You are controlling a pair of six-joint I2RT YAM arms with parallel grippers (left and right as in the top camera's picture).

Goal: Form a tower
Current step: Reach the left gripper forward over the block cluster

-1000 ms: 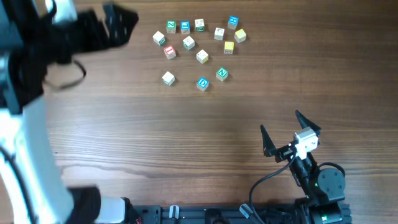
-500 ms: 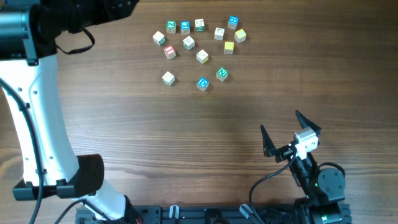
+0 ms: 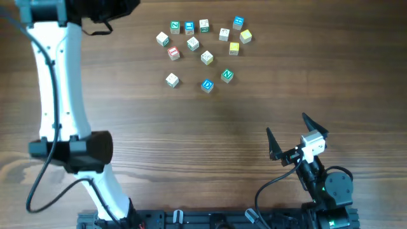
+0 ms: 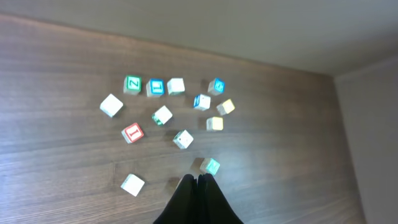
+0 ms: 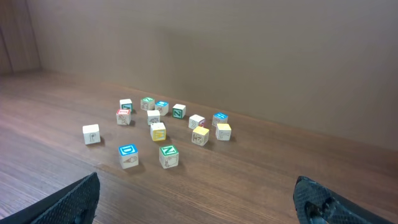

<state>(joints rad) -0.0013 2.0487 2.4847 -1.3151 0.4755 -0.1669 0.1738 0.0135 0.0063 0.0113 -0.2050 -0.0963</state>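
Fourteen letter cubes [image 3: 193,43] lie singly, upper centre; left gripper [image 4: 196,179] pinched together, empty; right gripper [image 3: 286,125] spread wide.

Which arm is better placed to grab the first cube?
Probably left: the left jaws, though shut, hang near the loose cubes; the right jaws, open, sit at the near right, away from the cubes.

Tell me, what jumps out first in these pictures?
A scatter of little alphabet cubes sits at the far middle of the wooden table, all lying singly, none stacked. At the left a tall white arm rises high, its left gripper pinched shut on nothing. At the near right the right gripper rests with black fingers spread wide.
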